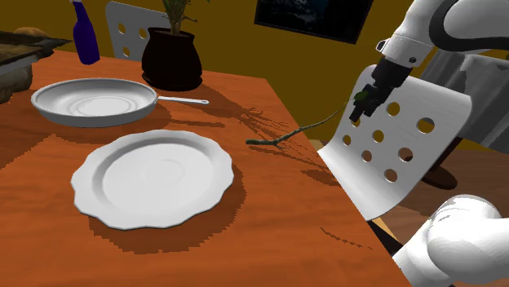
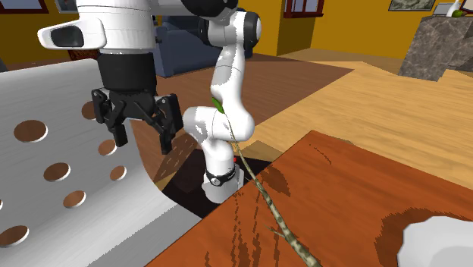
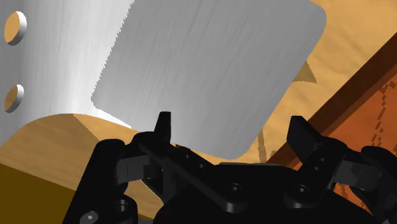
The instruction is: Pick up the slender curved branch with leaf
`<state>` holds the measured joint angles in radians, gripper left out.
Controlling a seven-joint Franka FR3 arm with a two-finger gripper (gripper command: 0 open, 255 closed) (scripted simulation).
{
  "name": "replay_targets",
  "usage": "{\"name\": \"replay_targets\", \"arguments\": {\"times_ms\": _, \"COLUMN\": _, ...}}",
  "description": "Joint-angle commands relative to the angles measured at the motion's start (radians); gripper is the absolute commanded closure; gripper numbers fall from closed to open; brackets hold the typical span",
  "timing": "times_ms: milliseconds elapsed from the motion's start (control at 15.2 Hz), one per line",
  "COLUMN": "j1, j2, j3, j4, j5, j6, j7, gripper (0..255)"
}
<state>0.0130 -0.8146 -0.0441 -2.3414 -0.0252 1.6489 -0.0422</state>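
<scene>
The branch (image 1: 287, 135) is a thin, curved brown twig lying near the table's edge at the shoulder view's right. Its slim end sticks out past the edge towards a white chair. In the second exterior view the branch (image 2: 270, 206) runs slantwise across the table corner and ends in a small green leaf (image 2: 218, 107). My black gripper (image 1: 360, 103) hangs off the table, over the chair's back and near the twig's outer end. The gripper (image 2: 144, 142) is open with nothing between its fingers. In the wrist view the fingers (image 3: 164, 129) stand wide apart above the chair's pale surface.
A white chair (image 1: 397, 151) with round holes stands against the table edge under my hand. On the orange-brown table (image 1: 269, 212) are a white scalloped plate (image 1: 153, 177), a grey pan (image 1: 94, 101), a black plant pot (image 1: 171, 59) and a blue bottle (image 1: 85, 34).
</scene>
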Motion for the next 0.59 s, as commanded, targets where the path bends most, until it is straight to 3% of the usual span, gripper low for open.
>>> {"name": "replay_targets", "arguments": {"times_ms": 0, "j1": 0.000, "j2": 0.000, "j3": 0.000, "j4": 0.000, "j5": 0.000, "j6": 0.000, "j7": 0.000, "gripper": 0}}
{"name": "replay_targets", "arguments": {"times_ms": 528, "j1": 0.146, "j2": 0.276, "j3": 0.070, "j4": 0.221, "j5": 0.057, "j6": -0.074, "j7": -0.142, "gripper": 0}}
